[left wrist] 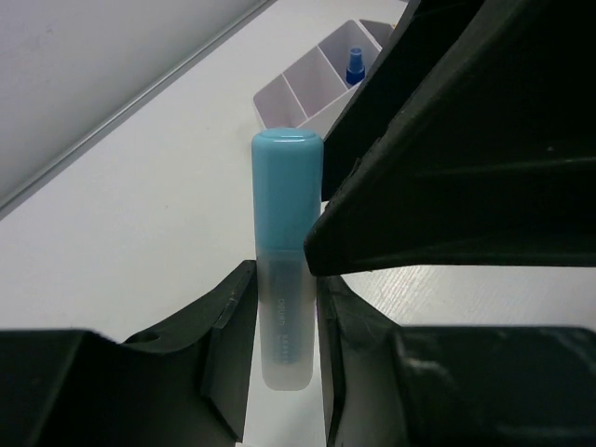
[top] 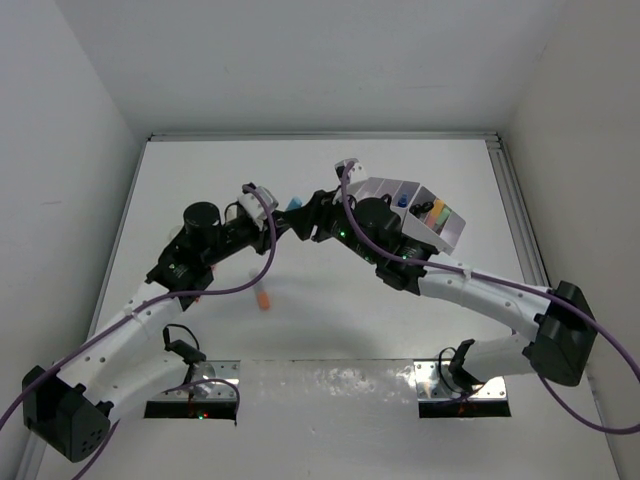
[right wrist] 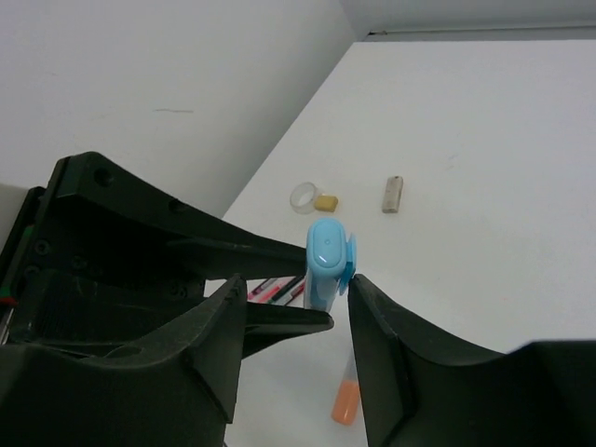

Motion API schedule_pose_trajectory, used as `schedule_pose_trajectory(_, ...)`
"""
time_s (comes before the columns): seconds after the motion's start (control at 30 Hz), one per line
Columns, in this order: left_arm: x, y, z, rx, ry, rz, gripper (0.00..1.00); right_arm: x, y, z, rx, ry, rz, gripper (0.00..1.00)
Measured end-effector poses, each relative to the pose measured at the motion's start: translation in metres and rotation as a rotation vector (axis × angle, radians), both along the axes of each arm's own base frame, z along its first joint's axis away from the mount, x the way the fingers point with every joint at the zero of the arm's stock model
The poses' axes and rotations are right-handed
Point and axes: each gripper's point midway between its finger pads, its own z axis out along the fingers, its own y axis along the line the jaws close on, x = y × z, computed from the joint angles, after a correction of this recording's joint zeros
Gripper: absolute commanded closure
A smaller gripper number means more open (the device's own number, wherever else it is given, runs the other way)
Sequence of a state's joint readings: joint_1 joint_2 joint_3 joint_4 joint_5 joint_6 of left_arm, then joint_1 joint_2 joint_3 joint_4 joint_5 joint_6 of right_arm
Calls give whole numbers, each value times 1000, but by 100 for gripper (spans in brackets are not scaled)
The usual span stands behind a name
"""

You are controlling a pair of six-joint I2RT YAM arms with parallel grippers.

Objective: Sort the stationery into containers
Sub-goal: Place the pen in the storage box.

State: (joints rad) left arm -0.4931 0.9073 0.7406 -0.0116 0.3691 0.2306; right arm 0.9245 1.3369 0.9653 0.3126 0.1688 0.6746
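A: What's blocked?
B: Organizer (left wrist: 300,91) is mostly behind the right arm. From above, the blue marker (left wrist: 287,233) barely shows.
A: End effectors?
B: Left end effector (left wrist: 282,293) clamped on the marker's body, held off the tabletop (right wrist: 484,140) near the organizer. Right end effector (right wrist: 298,282) apart, straddling the cap, gap on one side.

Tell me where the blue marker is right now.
The blue marker is clamped in the left gripper, held over the middle of the table, left of the white organizer. The right gripper, open, flanks its cap.
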Motion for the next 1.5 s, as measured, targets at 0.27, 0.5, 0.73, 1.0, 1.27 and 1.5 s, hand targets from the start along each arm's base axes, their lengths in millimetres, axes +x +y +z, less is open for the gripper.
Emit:
schedule_pose_trajectory(0.27, -2, -6, 5, -8, -24, -19, 100, 11, 8, -11, 22, 22, -23, 56)
schedule_pose_trajectory(0.5, -1, -5, 6, -12, -33, -7, 42, 18, 4, -13, 13, 18, -52, 100)
schedule_pose_trajectory(0.73, -1, -4, 6, -43, 5, 26, 0, 45, -73, -16, -85, 11, -258, 100)
schedule_pose_trajectory(1.0, 5, 30, -15, -31, 97, 206, 0, 69, -278, 22, -196, -42, -800, 100)
schedule_pose_trajectory(1.27, 8, 54, -43, 8, 185, 331, 0, 99, -369, -51, -320, 167, -978, 100)
schedule_pose_trajectory(1.5, 11, 73, -52, 21, 215, 408, 0, 109, -382, -96, -316, 265, -969, 100)
